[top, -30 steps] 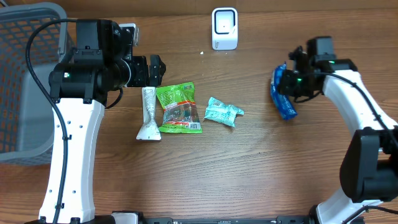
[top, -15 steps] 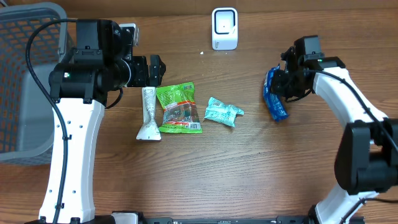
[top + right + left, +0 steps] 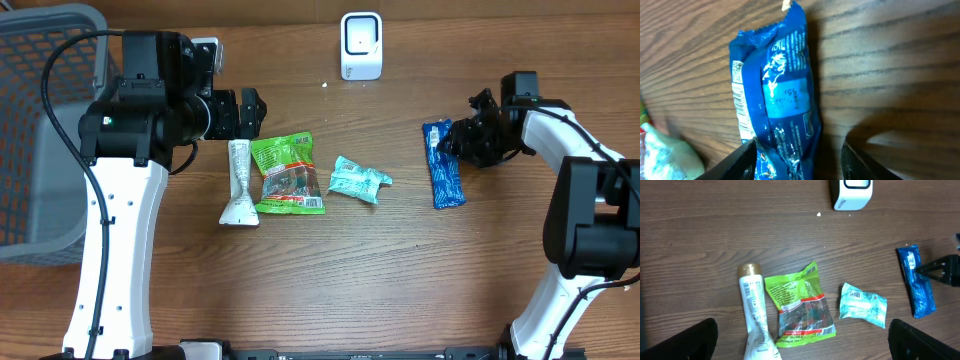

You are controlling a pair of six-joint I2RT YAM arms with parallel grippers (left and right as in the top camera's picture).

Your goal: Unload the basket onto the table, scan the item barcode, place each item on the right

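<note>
I find the right gripper [image 3: 456,142] with jaws partly parted, gripping nothing. The blue foil snack packet [image 3: 441,166] lies flat on the wooden table [image 3: 400,280] at its fingertips. The left gripper [image 3: 252,110] stands wide apart and empty.

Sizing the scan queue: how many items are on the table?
4: white tube left, green bag beside it, teal packet centre, blue packet right, by the right gripper. The grey basket is partly out of view, so more may be hidden.

blue packet [image 3: 443,177] x1; green packet [image 3: 287,175] x1; teal packet [image 3: 358,180] x1; tube [image 3: 239,185] x1; scanner [image 3: 361,45] x1; basket [image 3: 50,15] x1
</note>
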